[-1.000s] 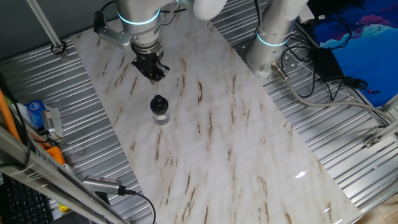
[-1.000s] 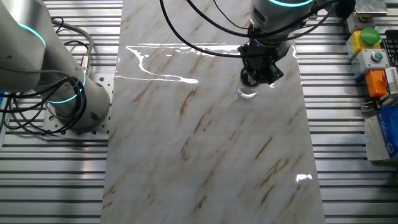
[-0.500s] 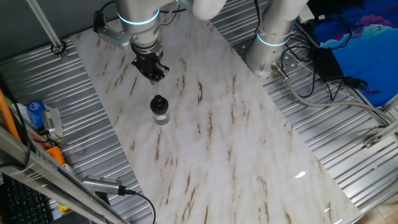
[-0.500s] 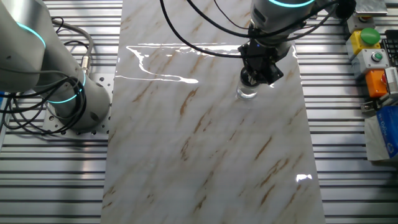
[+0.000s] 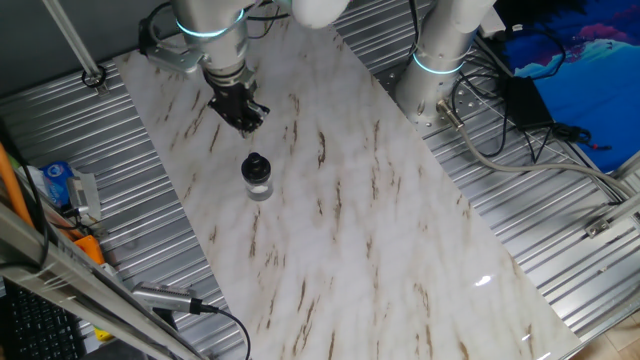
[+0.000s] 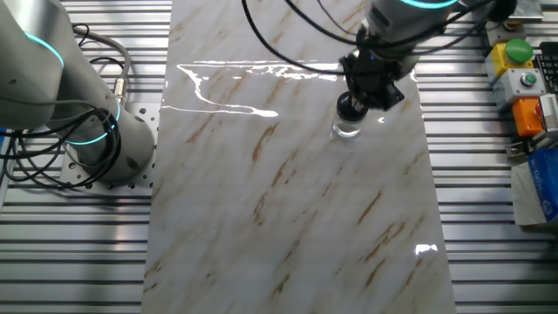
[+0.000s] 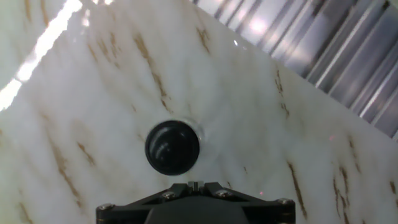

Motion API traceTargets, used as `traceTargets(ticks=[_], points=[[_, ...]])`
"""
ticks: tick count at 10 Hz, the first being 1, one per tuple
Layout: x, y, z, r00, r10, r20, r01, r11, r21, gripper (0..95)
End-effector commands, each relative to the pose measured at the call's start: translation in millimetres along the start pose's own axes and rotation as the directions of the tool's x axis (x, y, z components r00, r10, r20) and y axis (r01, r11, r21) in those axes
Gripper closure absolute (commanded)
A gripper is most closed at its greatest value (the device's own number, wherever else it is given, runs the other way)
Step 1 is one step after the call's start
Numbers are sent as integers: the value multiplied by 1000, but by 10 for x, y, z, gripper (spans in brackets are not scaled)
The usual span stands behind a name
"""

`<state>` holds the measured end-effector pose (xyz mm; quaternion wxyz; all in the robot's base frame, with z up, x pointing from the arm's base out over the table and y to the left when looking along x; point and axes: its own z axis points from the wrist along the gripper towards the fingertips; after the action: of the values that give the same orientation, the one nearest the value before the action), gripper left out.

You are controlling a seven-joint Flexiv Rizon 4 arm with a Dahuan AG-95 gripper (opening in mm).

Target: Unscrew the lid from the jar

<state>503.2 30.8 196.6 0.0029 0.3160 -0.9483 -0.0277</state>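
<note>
One jar (image 5: 258, 186) is standing upright on the marble table (image 5: 380, 250), with one black lid (image 5: 256, 165) sitting on top of it. One gripper (image 5: 246, 118) is hanging above the table near the jar, not touching it. The hand view is looking straight down on the glossy lid (image 7: 172, 147) — the fingers themselves are showing at the bottom edge there, pressed together. No label or writing on the jar is readable.
</note>
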Motion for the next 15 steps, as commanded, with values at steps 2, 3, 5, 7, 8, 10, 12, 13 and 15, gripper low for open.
traceTargets(ticks=[2, 3, 5, 7, 8, 10, 12, 13, 15], points=[[-160, 190, 25, 999, -37, -31, 39, 998, 47, 570], [-203, 221, 67, 988, -156, -11, 156, 985, 70, 0], [-196, 219, 63, 975, -221, -24, 222, 972, 76, 0], [-187, 221, 56, 971, -239, -23, 240, 968, 68, 0], [-184, 218, 69, 970, -240, -24, 241, 968, 64, 0], [-171, 203, 131, 967, -256, -3, 256, 966, 44, 0], [-176, 164, 229, 956, -294, 8, 294, 955, 35, 0], [-180, 130, 301, 948, -319, 17, 318, 948, 27, 0], [-210, 82, 446, 938, -346, 18, 345, 938, 27, 0]])
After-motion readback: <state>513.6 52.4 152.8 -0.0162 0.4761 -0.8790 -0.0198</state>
